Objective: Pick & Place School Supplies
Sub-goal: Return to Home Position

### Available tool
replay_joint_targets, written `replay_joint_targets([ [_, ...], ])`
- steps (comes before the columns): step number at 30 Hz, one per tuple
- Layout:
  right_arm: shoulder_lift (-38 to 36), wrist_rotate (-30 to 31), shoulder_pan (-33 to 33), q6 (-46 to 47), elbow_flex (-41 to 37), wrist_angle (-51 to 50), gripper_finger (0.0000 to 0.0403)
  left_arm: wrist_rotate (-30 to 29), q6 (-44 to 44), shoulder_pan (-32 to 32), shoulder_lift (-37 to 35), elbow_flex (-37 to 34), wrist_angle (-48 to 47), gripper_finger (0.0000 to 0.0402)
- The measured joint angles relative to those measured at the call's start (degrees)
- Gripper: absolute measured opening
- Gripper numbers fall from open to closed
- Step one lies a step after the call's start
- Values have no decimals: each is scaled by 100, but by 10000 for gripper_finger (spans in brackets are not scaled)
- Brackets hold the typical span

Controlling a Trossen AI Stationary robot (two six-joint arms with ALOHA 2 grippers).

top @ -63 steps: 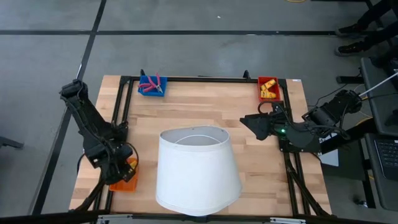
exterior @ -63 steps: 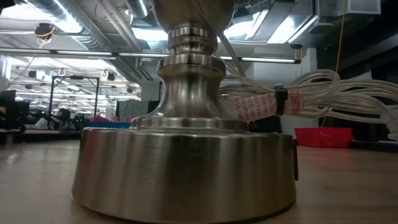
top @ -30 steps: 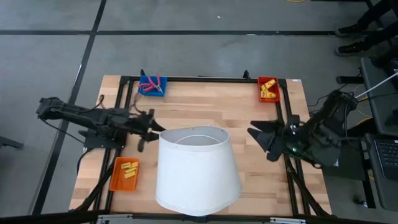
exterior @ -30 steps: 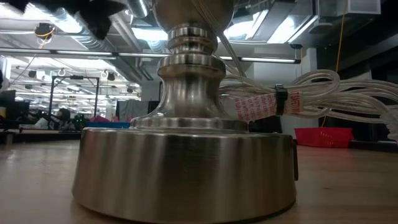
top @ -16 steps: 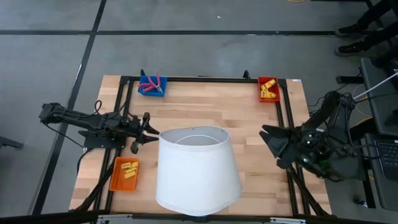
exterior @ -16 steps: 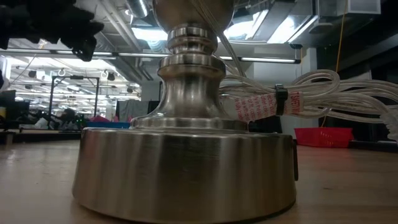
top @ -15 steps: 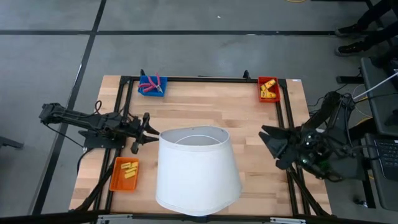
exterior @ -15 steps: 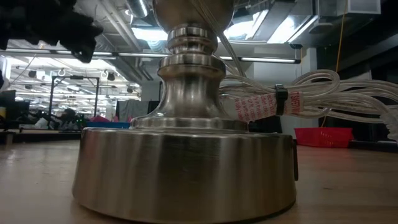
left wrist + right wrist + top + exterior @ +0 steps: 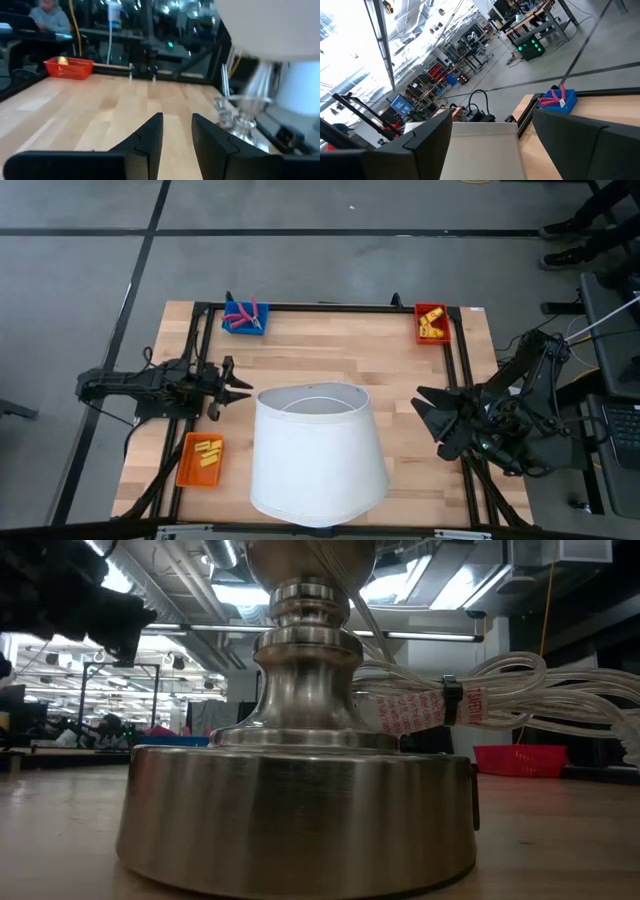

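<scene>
The supplies look sorted. The yellow erasers [image 9: 208,451] lie in the orange tray [image 9: 186,470] at the counter's [image 9: 340,360] near left corner, the pink-handled scissors [image 9: 245,313] in the blue tray [image 9: 240,327] at the far edge, and more yellow pieces [image 9: 432,320] in the red tray [image 9: 418,325] at the far right. Nothing loose shows on the wood.

The left tool [image 9: 236,387] hangs low over the counter, just beside the rim of the big white lampshade [image 9: 315,455]. Its fingers [image 9: 150,137] are parted and nothing sits between them. The right tool [image 9: 428,412] hovers at the shade's other side, a little farther off, spread wide and empty too.

What seems left is folding both arms home — and the shade is the hazard. If the left tool swings toward the centre as it rises, it could clip the rim and rock or tip the lamp. If the left arm drops its elbow while folding, it could nudge the orange tray, which sits right at the counter's edge — the erasers would spill.
</scene>
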Motion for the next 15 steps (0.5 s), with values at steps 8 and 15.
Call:
replay_joint_targets([
  [8, -19, -4, 79, 404, 0, -544, 283, -764, -152, 279, -64, -197, 279, 100],
  [15, -388, -5, 502, 3061, 0, -3654, 283, -858, -201, 303, 49, -196, 311, 100],
])
